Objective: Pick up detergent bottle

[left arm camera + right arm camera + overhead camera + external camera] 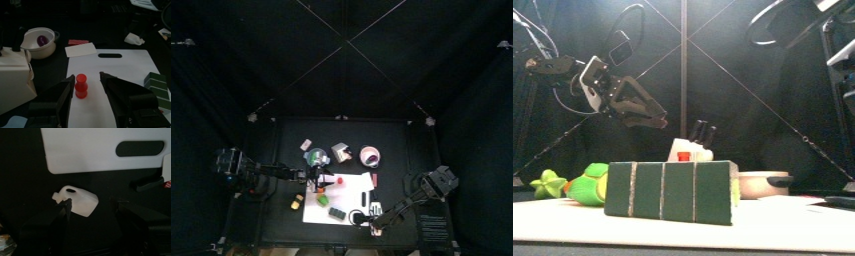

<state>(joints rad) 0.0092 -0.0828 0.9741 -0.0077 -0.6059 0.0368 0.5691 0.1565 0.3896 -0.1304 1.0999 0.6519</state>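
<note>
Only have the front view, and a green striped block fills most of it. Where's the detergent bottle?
Observer: The right wrist view shows the white detergent bottle lying on the black table, just off the edge of the white cutting board.
Operator: Right gripper on it?
Observer: No grip. The right gripper is open, with its left jaw over the bottle and its right jaw clear of it.
Operator: Left arm?
Observer: The left gripper is open over the board, with a small red bottle standing between its jaws.
</note>
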